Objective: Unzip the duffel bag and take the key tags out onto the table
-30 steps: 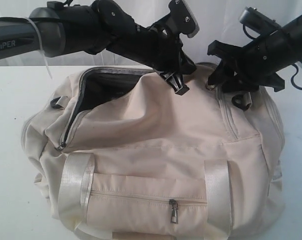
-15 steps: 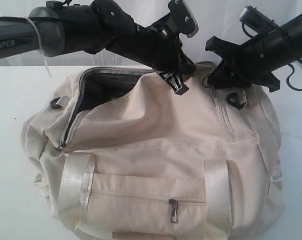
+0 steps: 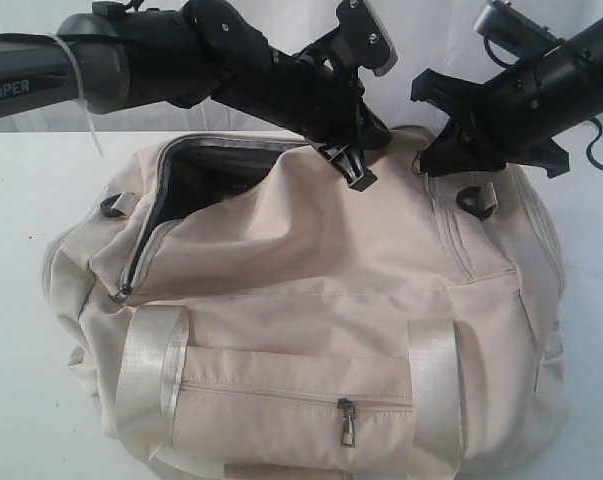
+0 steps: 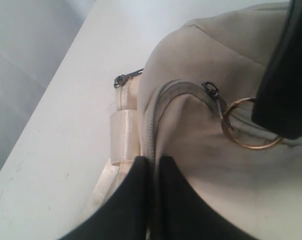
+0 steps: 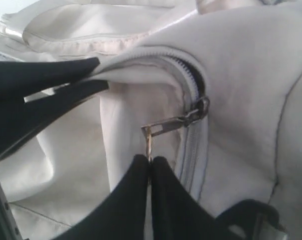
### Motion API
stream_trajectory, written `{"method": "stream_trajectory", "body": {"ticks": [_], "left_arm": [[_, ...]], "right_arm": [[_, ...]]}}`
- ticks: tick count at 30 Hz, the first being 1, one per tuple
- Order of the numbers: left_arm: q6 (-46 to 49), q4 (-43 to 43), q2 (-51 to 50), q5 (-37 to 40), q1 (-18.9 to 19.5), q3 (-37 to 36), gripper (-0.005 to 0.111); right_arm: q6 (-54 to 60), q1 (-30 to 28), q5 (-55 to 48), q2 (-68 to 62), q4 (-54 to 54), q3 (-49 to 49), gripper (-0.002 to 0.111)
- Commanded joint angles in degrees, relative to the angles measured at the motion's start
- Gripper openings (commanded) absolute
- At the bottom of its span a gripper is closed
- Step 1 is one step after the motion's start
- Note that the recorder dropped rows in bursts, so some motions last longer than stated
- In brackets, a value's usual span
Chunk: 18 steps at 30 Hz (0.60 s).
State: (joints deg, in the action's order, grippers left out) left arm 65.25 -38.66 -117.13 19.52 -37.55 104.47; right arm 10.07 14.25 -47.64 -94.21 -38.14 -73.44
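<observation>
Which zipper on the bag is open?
The top zipper at the left end of the duffel bag. It gapes wide and shows the dark lining. The front pocket zipper is shut, with its pull hanging down.

The duffel bag [image 3: 331, 300] is matt cream cloth, soft and creased, with a fine weave. Its straps [image 3: 151, 370] are glossy satin ribbon — they catch the light. The lining [image 3: 211, 175] is dark grey cloth, dull. The front pocket pull [image 3: 347, 422] is grey metal with a faint sheen; the end zip pull [image 5: 168, 124] is smooth bright metal, and the ring [image 4: 248, 146] is thin brass-coloured metal. The D-ring [image 3: 476, 203] looks like black plastic, slightly shiny. The worktop [image 4: 55, 150] is smooth, matt white, lightly scuffed. On the left gripper [image 4: 152, 162] and right gripper [image 5: 149, 161] the jaws are smooth matt black — plastic or rubber, hard to tell.
</observation>
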Motion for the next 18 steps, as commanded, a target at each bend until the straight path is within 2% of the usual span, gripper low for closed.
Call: {"method": "stream_trajectory", "body": {"ticks": [1, 11, 18], "left_arm": [[-2.1, 0.9, 1.1, 0.6, -0.3, 0.3, 0.0], [-3.9, 3.2, 1.1, -2.1, 0.0, 0.3, 0.0], [-7.1, 3.2, 0.3, -1.4, 2.3, 0.3, 0.0]], "right_arm": [[0.2, 0.0, -2.6, 0.6, 0.6, 0.2, 0.0], [0.2, 0.0, -8.1, 0.6, 3.1, 0.2, 0.0], [0.4, 0.0, -9.2, 3.7, 3.3, 2.5, 0.0]]}}
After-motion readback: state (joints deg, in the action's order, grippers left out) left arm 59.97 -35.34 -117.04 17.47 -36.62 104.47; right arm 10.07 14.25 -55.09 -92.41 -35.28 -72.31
